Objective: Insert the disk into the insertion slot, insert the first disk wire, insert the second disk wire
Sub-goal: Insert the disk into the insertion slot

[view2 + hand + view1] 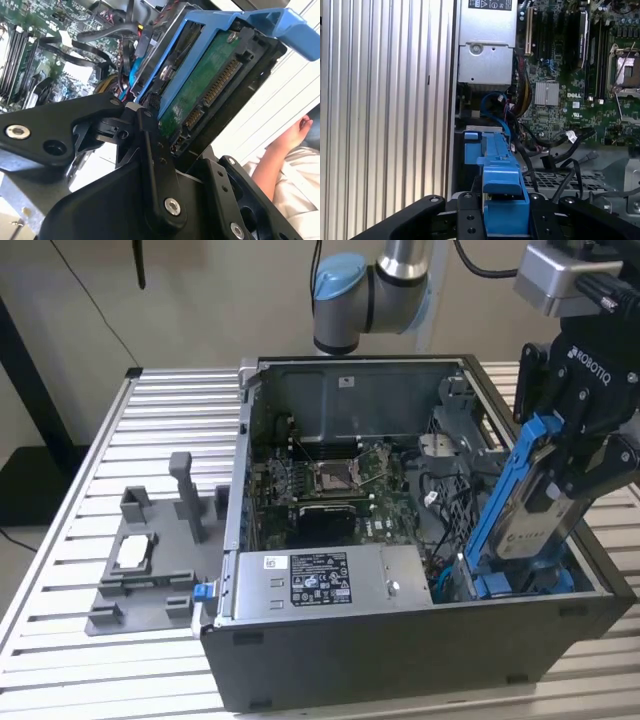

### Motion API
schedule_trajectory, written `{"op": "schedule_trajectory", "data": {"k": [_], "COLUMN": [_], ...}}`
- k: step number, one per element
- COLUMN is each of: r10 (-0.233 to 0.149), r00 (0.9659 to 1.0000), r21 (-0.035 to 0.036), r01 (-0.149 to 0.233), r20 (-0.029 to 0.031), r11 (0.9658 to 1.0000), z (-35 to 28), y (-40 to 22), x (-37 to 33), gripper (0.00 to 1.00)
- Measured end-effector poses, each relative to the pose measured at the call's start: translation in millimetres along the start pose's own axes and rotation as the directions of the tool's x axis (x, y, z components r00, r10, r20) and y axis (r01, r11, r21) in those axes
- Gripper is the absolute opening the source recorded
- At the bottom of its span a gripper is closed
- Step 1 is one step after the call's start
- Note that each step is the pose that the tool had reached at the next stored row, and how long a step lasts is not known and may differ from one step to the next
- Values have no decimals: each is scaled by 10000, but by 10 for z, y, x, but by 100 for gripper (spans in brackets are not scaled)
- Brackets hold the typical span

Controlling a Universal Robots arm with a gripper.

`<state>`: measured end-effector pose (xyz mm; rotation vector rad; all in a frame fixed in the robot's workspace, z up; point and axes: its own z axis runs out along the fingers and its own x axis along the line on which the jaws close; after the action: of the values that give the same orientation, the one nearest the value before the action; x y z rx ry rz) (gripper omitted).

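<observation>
My gripper [562, 462] is shut on the disk [535, 515], a silver-grey drive in a bright blue carrier [505, 490]. The disk hangs tilted, on edge, over the open computer case's corner at the exterior view's right. Its lower end reaches down toward the insertion slot [500, 585], where more blue plastic shows. In the second wrist view the disk's green underside [205, 90] and connectors face the camera between the black fingers [150, 150]. In the first wrist view the carrier [500, 170] points at the slot [470, 145]. Loose black wires [560, 145] lie in the case beside the slot.
The open case [400, 640] lies on a slatted aluminium table [100, 660]. Inside it are a motherboard [330, 485] and a power supply [320, 580]. A grey fixture [140, 570] with a small silver chip sits at the exterior view's left. A person's hand [295, 132] rests beyond the table.
</observation>
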<state>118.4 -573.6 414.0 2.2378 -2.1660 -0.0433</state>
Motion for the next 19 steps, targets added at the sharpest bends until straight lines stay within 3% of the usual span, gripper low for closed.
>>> {"op": "schedule_trajectory", "data": {"k": [6,19], "r10": [0,0], "r00": [10000,10000], "r21": [1,0], "r01": [0,0], "r20": [0,1], "r11": [10000,10000], "z": [65,298], "y": [-20,-40], "x": [-4,-3], "gripper": [33,33]}}
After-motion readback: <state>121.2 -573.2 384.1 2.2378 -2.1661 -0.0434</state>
